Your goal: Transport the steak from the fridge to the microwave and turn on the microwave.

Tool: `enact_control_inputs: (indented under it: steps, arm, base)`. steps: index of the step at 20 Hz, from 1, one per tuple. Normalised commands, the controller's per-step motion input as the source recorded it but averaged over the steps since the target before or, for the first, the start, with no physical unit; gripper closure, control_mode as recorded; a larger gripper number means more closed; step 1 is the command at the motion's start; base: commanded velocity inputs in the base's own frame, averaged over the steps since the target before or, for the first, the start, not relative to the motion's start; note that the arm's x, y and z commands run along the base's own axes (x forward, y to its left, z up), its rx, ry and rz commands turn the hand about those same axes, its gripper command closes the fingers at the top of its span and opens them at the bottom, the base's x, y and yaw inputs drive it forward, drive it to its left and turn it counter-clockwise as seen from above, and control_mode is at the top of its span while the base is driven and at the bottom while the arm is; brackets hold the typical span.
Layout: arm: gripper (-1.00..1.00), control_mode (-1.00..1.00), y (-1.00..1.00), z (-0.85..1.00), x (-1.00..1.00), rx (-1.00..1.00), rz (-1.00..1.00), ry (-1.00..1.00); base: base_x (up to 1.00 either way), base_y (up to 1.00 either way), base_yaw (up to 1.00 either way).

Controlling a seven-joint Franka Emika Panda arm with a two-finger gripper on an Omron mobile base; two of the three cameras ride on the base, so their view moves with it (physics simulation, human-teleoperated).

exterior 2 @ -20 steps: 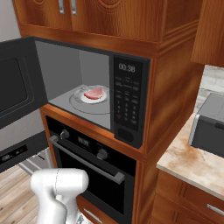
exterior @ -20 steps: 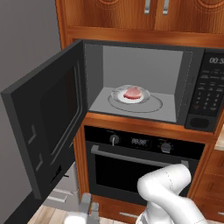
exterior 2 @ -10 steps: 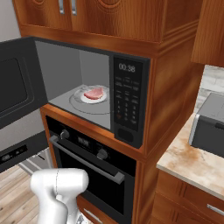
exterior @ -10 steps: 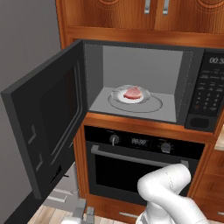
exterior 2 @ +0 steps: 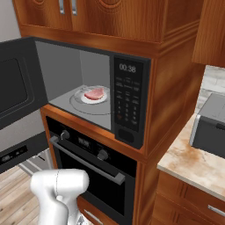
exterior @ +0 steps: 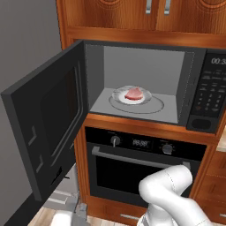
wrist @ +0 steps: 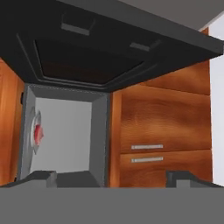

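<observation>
Left base view: the steak (exterior: 133,93) sat on a small glass plate (exterior: 145,95) on the turntable (exterior: 156,105), toward the back left of the microwave (exterior: 145,84) floor. The microwave door (exterior: 48,132) stood swung wide to the left. So transport looked done; the step in hand was closing up. The next move would call for getting the hand behind the door's outer face and pushing it shut without clipping the door edge, then pressing a start key on the keypad (exterior: 210,95) at the right. The black oven (exterior: 145,165) sat below, with the white arm low in front of it.

Right base view: steak (exterior 2: 94,93) in the same spot, left of centre on the turntable (exterior 2: 90,105), well inside the microwave (exterior 2: 127,103) opening. Door (exterior 2: 19,83) open at the left edge. Keypad (exterior 2: 127,103) lit, display showing digits. Small silver toaster oven (exterior 2: 211,127) on the worktop's right edge, not involved.

Hand view: camera rolled, looking level into the open microwave; the steak (wrist: 38,132) showed small at the left inside the cavity. Gripper (wrist: 111,177) fingertips (wrist: 43,177) stood wide apart at the bottom, jaws fully spread, nothing between them, touching nothing. Wooden cabinets (wrist: 162,131) to the right.
</observation>
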Motion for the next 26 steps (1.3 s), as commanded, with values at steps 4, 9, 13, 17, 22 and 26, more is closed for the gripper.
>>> enact_control_inputs:
  steps: [4, 9, 13, 17, 22, 26]
  arm:
    - [-1.0, -1.0, 0.37, -0.3, 0.19, 0.0, 0.0, 0.0]
    - [-1.0, -1.0, 0.47, -0.43, 0.18, 0.0, 0.0, 0.03]
    - [-1.0, -1.0, 0.4, -0.33, 0.28, 0.0, 0.0, 0.01]
    - [-1.0, -1.0, 0.35, -0.25, 0.38, 0.0, 0.0, 0.0]
    - [-1.0, -1.0, 0.32, -0.37, 0.42, 0.01, 0.0, 0.03]
    - [-1.0, -1.0, 0.46, -0.62, 0.44, 0.0, 0.0, 0.09]
  base:
    - [0.0, 0.0, 0.0]
    - [0.0, 0.0, 0.0]
    - [0.0, 0.0, 0.0]
    - [0.0, 0.0, 0.0]
    - [0.0, 0.0, 0.0]
    - [0.0, 0.0, 0.0]
